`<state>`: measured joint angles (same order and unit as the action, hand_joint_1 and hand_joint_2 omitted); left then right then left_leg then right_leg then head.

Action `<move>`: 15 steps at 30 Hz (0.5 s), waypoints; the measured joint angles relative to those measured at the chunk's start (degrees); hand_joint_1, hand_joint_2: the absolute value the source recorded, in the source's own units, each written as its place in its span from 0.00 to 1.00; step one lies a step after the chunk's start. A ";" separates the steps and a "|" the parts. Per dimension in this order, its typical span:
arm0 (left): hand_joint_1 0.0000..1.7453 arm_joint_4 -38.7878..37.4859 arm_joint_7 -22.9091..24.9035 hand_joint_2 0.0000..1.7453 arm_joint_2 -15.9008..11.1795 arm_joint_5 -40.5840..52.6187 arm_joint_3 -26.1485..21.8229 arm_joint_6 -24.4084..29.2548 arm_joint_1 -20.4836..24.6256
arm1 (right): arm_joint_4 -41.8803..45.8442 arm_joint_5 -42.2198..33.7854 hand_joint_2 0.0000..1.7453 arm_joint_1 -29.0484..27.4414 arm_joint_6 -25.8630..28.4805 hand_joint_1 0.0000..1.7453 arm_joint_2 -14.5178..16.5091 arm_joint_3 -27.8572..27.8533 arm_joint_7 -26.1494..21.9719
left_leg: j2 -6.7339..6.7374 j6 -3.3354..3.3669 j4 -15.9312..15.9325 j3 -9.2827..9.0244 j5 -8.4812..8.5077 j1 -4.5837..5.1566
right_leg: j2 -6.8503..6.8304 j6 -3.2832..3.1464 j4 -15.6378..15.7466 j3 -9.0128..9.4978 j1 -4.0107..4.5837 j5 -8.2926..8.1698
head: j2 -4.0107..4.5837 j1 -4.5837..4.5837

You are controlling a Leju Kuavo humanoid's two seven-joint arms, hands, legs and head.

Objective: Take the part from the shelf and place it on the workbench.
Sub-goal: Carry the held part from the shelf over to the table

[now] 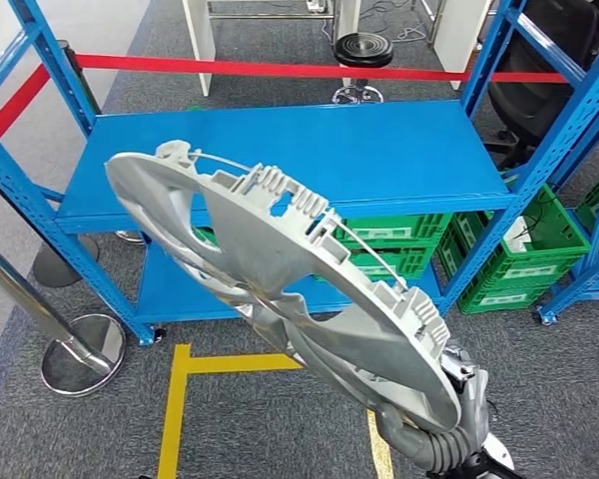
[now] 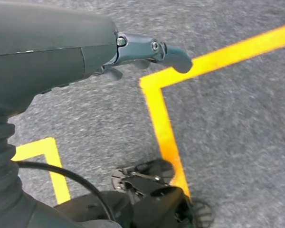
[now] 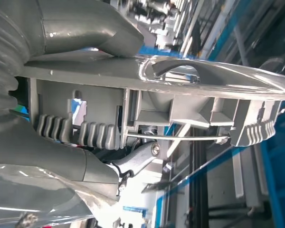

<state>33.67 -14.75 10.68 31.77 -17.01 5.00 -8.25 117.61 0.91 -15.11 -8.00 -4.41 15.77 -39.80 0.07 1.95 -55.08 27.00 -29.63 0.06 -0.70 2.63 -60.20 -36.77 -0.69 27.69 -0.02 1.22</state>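
Grey carpet marked with yellow tape lines (image 1: 178, 399) is seen beneath a blue shelf (image 1: 297, 150), behind which a red barrier band (image 1: 282, 70) is stretched and beside whose lower level green crates (image 1: 507, 254) are stacked. In front of the shelf, clear of its top board, the large silver part (image 1: 282, 269) is held tilted in the air, gripped at its near rim by the right hand (image 3: 80, 156), whose thumb and fingers are closed on either face of the rim. The left hand (image 2: 148, 52) is seen over the carpet with nothing in it, its fingers loosely extended.
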 joint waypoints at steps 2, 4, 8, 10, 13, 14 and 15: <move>0.00 1.10 0.11 1.00 0.40 0.00 -0.71 -0.31 -0.53 | -0.35 -0.04 1.00 0.45 -0.54 1.00 0.08 0.05 0.01 | -0.05 0.43 -0.04 1.62 1.33 0.08 | 0.27 0.22 -6.34 -1.52 -0.03 6.13 | 0.00 0.15; 0.00 2.10 0.30 1.00 0.79 0.02 -1.45 -0.62 -1.02 | -0.86 -0.02 1.00 0.87 -0.98 1.00 0.20 0.17 0.03 | -0.37 0.50 -0.23 3.45 2.75 0.27 | 0.39 0.24 -12.54 -1.93 -0.01 8.53 | 0.00 0.21; 0.00 4.19 0.68 1.00 1.60 0.36 -3.01 -1.44 -2.00 | -1.85 -0.02 1.00 1.83 -1.28 1.00 0.63 0.26 0.06 | -1.95 0.13 -1.28 7.23 5.16 0.57 | 2.53 -0.77 -5.09 6.53 0.12 3.57 | 0.00 0.24; 0.00 5.24 0.70 1.00 2.09 0.60 -3.86 -1.81 -2.04 | -2.21 0.01 1.00 2.54 -1.42 1.00 0.90 0.28 0.08 | -3.09 -0.32 -1.86 8.54 6.38 0.67 | 4.62 -1.28 3.06 12.00 0.11 4.47 | 0.00 0.20; 0.00 6.05 0.55 1.00 2.49 0.80 -5.53 -2.10 -2.10 | -2.70 0.28 1.00 3.48 -1.49 1.00 1.36 0.61 0.13 | -4.60 -1.25 -1.92 10.01 8.28 0.46 | 3.79 -1.62 5.70 12.72 0.21 4.66 | 0.00 0.30; 0.00 6.14 0.45 1.00 2.59 0.92 -6.14 -2.16 -2.16 | -2.89 0.47 1.00 3.82 -1.49 1.00 1.49 0.82 0.20 | -4.37 -1.57 -2.37 10.56 7.73 0.48 | 3.06 -1.93 5.70 12.13 0.14 4.06 | 0.00 0.26; 0.00 6.18 0.37 1.00 2.69 1.08 -6.67 -2.20 -2.20 | -3.04 0.63 1.00 4.09 -1.49 1.00 1.63 1.05 0.28 | -3.75 -1.91 -3.78 11.29 6.07 0.49 | 2.25 -2.32 5.75 11.50 0.04 3.43 | 0.00 0.05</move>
<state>39.86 -14.39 13.37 32.85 -23.68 2.80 -10.45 114.57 1.54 -11.02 -9.49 -2.78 16.82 -39.52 -3.68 0.04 -58.85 38.28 -23.56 0.55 1.55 0.31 -54.46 -25.27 -0.65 31.12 -0.02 1.27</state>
